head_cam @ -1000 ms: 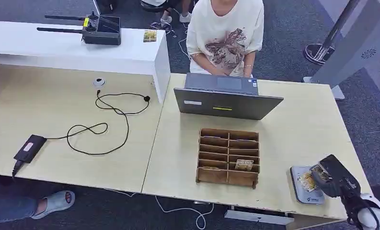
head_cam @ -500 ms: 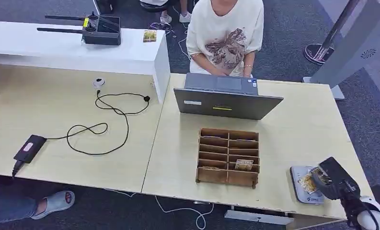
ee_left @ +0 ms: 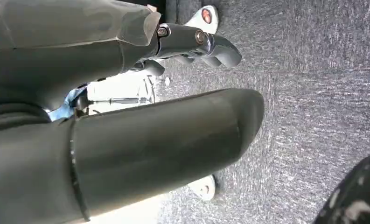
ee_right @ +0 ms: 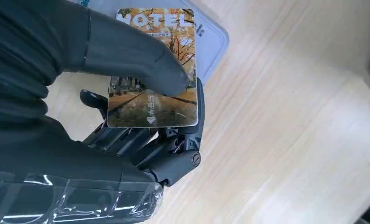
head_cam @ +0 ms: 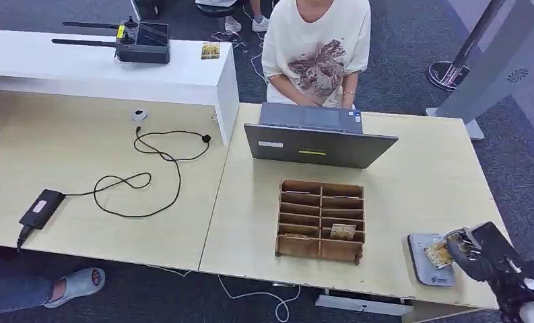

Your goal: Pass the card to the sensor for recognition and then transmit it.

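I see the desk [head_cam: 412, 182] with the sensor [head_cam: 427, 268] at its near right corner. Right hand [head_cam: 476, 256] pinches the card [ee_right: 156, 70] over it (scan step, I reckon). Next: hand it on. Left hand [ee_left: 127, 140]: open and empty.

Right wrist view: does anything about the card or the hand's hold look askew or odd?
Nothing stands out. The right hand pinches the card flat between thumb and fingers, face up, its far end over the grey sensor on the table.
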Controlling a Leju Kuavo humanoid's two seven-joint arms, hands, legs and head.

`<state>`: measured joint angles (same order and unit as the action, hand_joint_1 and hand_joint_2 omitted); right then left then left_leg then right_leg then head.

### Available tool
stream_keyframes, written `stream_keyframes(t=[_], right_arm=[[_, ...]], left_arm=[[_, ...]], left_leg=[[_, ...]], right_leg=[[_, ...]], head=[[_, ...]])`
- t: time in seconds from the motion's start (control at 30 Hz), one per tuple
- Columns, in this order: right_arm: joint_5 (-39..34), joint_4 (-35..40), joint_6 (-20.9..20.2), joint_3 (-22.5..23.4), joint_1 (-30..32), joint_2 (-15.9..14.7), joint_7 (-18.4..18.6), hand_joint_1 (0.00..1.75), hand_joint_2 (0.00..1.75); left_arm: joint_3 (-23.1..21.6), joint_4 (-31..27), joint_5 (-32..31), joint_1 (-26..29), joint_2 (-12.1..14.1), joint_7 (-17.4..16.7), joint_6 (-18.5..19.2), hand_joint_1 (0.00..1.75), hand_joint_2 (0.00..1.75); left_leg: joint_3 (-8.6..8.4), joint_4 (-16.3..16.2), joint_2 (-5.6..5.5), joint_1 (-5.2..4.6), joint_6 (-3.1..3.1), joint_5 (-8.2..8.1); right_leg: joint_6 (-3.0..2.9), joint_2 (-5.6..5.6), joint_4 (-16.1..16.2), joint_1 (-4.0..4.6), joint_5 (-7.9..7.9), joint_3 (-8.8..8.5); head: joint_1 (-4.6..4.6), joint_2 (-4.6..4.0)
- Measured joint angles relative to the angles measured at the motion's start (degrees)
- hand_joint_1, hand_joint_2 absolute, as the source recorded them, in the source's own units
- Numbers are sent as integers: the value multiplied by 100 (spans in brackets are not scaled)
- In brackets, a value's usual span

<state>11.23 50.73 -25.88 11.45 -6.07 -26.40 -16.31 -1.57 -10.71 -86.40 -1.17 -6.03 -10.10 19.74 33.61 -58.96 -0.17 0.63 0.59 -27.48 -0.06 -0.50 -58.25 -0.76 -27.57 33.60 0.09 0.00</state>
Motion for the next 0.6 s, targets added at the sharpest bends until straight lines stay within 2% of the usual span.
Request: stream_keyframes(t=[0.33,0.6], right_arm=[[-230,369,-192,273,17,68,-127,175,175],[-315,911,-302,308,38,114,-199,175,175]], left_arm=[[0,0,0,-3,-9,0,31,0,0],[0,0,-2,-4,-9,15,31,0,0]], left_leg=[[1,0,0,0,0,0],[0,0,0,0,0,0]], right_leg=[[0,0,0,0,0,0],[0,0,0,0,0,0]], head=[[0,2],[-2,0]])
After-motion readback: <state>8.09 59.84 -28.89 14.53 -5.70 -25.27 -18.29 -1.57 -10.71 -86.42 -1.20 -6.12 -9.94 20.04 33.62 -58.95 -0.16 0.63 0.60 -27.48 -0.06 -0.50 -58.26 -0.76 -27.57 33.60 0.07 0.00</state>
